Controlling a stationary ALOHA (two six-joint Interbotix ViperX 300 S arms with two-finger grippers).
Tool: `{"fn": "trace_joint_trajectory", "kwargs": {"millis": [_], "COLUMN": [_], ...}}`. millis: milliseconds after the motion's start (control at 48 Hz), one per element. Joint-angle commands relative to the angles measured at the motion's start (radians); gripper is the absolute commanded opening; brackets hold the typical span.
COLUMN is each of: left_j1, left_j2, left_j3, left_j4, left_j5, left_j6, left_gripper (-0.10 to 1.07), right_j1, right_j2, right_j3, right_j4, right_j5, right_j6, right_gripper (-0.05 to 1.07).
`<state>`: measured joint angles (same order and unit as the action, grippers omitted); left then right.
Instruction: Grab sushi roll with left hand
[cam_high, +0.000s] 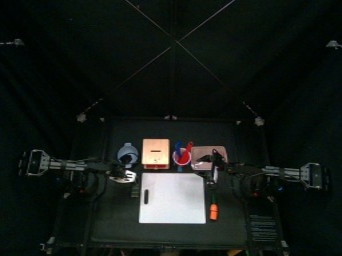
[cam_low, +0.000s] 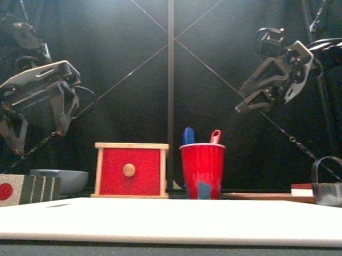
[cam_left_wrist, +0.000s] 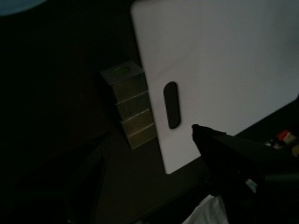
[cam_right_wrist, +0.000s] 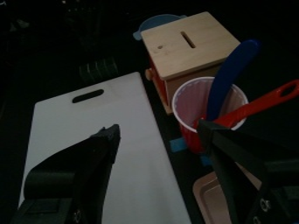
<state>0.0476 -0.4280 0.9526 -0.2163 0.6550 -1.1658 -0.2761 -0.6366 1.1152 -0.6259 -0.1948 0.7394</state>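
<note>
Over the black table (cam_low: 267, 198), my left gripper (cam_low: 40, 125) hangs with its 2 jaws spread wide, holding nothing and touching nothing. The pale, segmented sushi roll (cam_left_wrist: 131, 107) lies on the table below it, just beside the short edge of the white plastic cutting board (cam_left_wrist: 222, 61), near the board's handle slot. My right gripper (cam_right_wrist: 158, 131) hovers above the pink tray, its jaws parted and empty.

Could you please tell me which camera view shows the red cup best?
The front view: the red cup stands near, large and unobstructed. The right wrist view looks down into it; the top view shows it tiny; the left wrist view misses it.
</note>
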Motion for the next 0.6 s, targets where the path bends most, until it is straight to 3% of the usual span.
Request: {"fn": "trace_joint_trajectory", "kwargs": {"millis": [0, 250, 375, 583], "left_j1": [-0.038, -0.094, -0.094, -0.101], "left_j2": [0.023, 0.187, 0.262, 0.322], "left_j3": [-0.017, -0.069, -0.095, -0.112], "left_j4": [0.032, 0.189, 0.233, 0.215], "left_j5": [0.000, -0.021, -0.031, -0.048], "left_j6": [-0.075, -0.267, -0.290, -0.293], "left_gripper": [1.02, 1.02, 1.02, 1.02], "right_j1": [-0.009, -0.031, -0.032, -0.032], "right_j2": [-0.005, -0.005, -0.005, -0.009], "right_j3": [-0.011, -0.011, -0.008, 0.006], "right_j4": [-0.017, -0.048, -0.048, -0.043], "right_j5": [-0.005, -0.005, -0.005, -0.005], "right_j6": [-0.002, -0.003, -0.002, 0.000], "right_gripper": [0.99, 0.99, 0.99, 0.99]}}
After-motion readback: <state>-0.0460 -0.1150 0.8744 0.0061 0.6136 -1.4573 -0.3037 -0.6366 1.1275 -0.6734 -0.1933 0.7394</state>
